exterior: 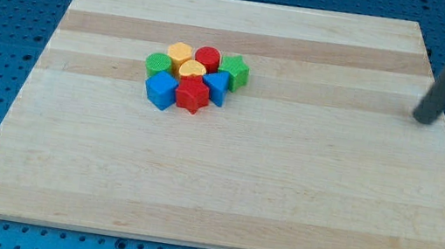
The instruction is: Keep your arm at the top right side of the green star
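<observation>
Green star (pixel 234 71) is located at the right end of the block cluster, upper centre of frame, touching the red cylinder (pixel 208 58) and blue block (pixel 217 87). No long axis or heading is discernible. My tip (pixel 424 119), a bare rod with no claw to open or close, is seen far right, well apart. Judgement: it should be brought leftward, stopping just above-right of the star without contact.

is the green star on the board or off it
On. The green star sits on the wooden board, at the right end of the block cluster, beside the red cylinder. My tip is far to its right.

Green star (pixel 235 71): flat on board, cluster's right end, upper row.
</observation>
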You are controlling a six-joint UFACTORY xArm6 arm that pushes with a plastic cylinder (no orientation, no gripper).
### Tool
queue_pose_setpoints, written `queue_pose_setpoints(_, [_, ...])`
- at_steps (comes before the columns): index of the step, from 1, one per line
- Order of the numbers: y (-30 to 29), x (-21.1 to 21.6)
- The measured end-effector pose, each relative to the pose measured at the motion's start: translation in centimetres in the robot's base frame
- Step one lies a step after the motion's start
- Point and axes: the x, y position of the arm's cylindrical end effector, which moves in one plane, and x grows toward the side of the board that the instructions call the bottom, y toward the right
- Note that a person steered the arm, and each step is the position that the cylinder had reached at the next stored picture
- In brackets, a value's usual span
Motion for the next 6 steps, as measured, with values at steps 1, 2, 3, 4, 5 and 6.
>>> queue_pose_setpoints(1, [-3.5, -4.7])
queue_pose_setpoints(2, [-8.0, -7.3])
queue_pose_setpoints(3, [-11.6, -7.5])
queue_pose_setpoints(4, [-15.1, -7.7])
queue_pose_setpoints(5, [-18.2, -7.7])
queue_pose_setpoints(6, [-20.7, -7.6])
